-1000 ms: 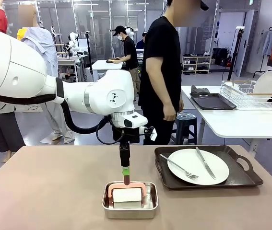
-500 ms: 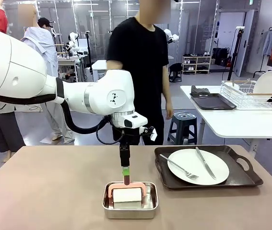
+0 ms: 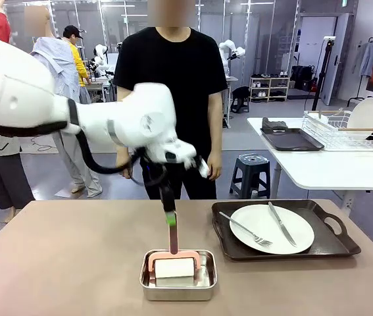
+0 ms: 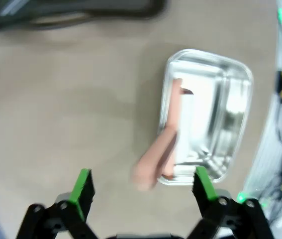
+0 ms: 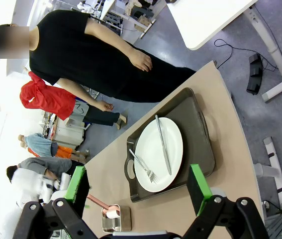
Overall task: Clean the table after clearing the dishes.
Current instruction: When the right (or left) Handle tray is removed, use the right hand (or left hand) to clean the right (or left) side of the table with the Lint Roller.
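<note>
one plate (image 3: 273, 238), one fork (image 3: 244, 228), one knife (image 3: 282, 224) on one tray (image 3: 327, 245); left claw (image 4: 143, 186) and right claw (image 5: 137, 184) spread.

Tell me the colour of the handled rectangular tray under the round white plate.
The tray is dark brown, clearest in the front view.

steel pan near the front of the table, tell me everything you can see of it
The steel pan is small, shallow and rectangular, of shiny metal with rounded corners and a rolled rim. It sits flat on the table, left of the dark tray and apart from it. Inside lies a white block in a pink frame, whose pink handle sticks up. The left gripper hangs open above.
</note>
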Robot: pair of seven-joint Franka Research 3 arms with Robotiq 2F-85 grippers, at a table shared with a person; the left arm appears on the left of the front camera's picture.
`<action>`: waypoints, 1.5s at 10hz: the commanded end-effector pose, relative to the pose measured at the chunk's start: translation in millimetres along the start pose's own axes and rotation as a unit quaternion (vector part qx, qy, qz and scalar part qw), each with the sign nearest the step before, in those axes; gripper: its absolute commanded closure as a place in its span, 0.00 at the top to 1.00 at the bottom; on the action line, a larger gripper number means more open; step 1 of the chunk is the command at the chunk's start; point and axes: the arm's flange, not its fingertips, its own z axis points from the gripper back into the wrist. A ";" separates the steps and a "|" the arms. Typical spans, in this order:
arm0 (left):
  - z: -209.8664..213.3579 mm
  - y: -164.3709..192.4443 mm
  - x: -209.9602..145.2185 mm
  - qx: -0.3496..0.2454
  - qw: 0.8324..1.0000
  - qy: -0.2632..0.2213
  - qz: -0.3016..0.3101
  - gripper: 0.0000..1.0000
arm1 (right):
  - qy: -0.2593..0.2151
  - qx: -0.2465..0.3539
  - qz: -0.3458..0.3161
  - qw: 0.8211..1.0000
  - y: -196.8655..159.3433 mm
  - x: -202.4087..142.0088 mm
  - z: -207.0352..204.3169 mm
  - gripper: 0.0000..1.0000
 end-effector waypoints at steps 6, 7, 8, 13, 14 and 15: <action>215.6 -42.0 -313.6 0.131 0.781 -0.431 0.432 1.00 | -0.001 0.005 0.005 1.000 1.7 -1.3 1.9 1.00; 215.5 -68.1 -363.0 0.152 0.737 -0.461 0.470 1.00 | -0.001 0.005 0.005 1.000 1.7 -1.3 1.9 1.00; 212.8 -91.8 -407.5 0.169 0.687 -0.497 0.502 1.00 | -0.001 0.005 0.005 1.000 1.7 -1.3 1.9 1.00; 178.3 -168.3 -538.5 0.218 0.555 -0.521 0.611 1.00 | -0.001 0.005 0.005 1.000 1.7 -1.3 1.9 1.00; 172.0 -165.1 -542.8 0.218 0.547 -0.516 0.622 1.00 | -0.001 0.005 0.005 1.000 1.7 -1.3 1.9 1.00; 168.6 -155.9 -541.0 0.210 0.547 -0.516 0.625 1.00 | -0.001 0.005 0.005 1.000 1.7 -1.3 1.9 1.00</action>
